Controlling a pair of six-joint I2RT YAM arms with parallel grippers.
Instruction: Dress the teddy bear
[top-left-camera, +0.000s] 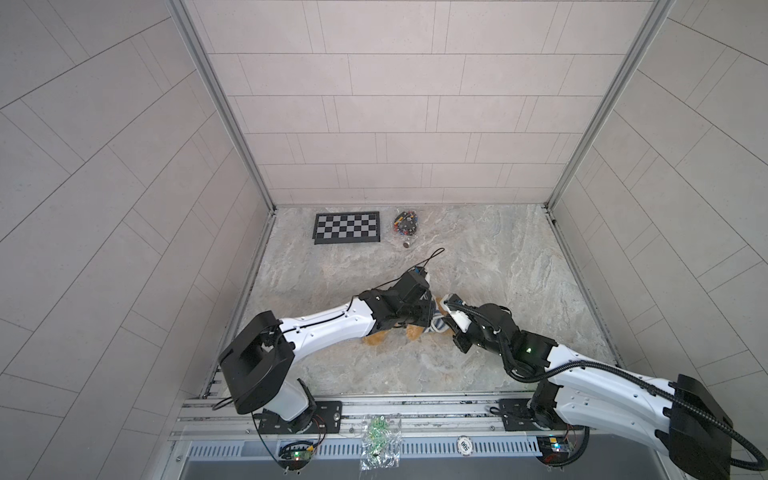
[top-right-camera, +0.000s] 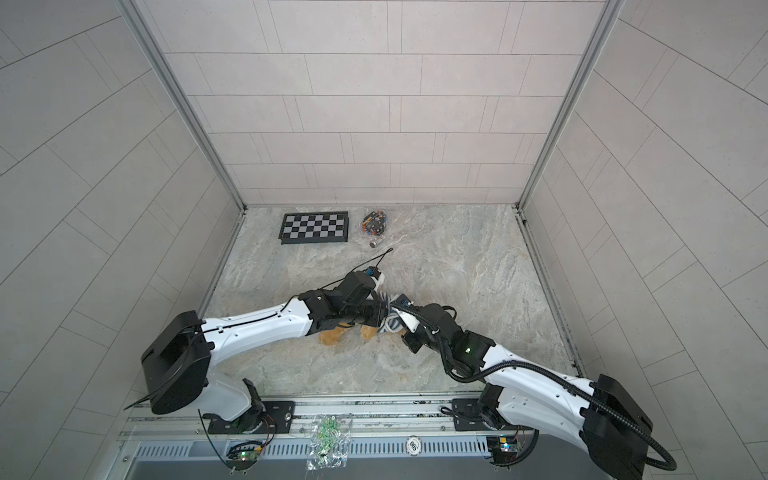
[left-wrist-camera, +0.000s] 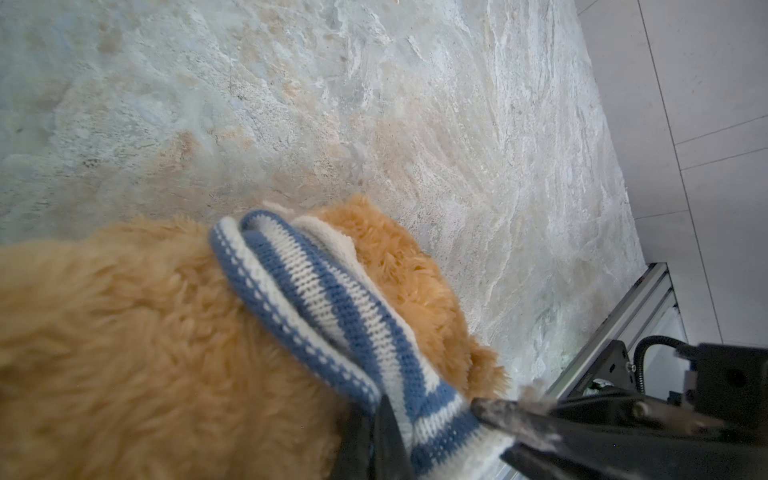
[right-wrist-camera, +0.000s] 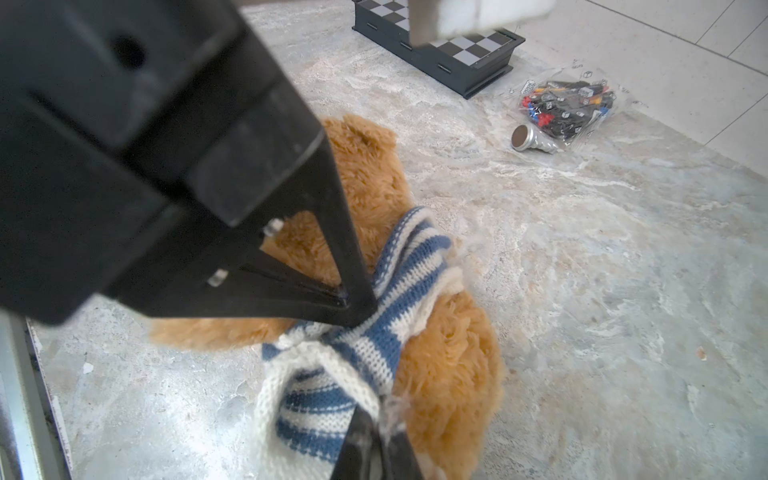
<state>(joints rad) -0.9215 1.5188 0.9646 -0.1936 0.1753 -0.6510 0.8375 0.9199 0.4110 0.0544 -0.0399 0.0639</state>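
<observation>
The golden-brown teddy bear (top-left-camera: 374, 338) (top-right-camera: 330, 337) lies on the stone-patterned table, mostly hidden under both arms in both top views. Its fur fills the lower left of the left wrist view (left-wrist-camera: 124, 353) and shows in the right wrist view (right-wrist-camera: 449, 365). A blue-and-white striped shirt (left-wrist-camera: 324, 299) (right-wrist-camera: 374, 340) (top-left-camera: 437, 328) is bunched across its body. My left gripper (top-left-camera: 432, 317) (left-wrist-camera: 382, 440) (right-wrist-camera: 357, 307) is shut on one part of the shirt. My right gripper (top-left-camera: 446, 323) (right-wrist-camera: 374, 440) (left-wrist-camera: 498, 432) pinches the shirt's white hem close by, its fingers nearly together.
A black-and-white chessboard (top-left-camera: 347, 227) lies at the back, with a clear bag of small coloured pieces (top-left-camera: 405, 222) beside it. A silver chess piece (right-wrist-camera: 530, 139) lies on its side near the bag. A bag of green bits (top-left-camera: 380, 440) rests on the front rail. Tiled walls enclose three sides.
</observation>
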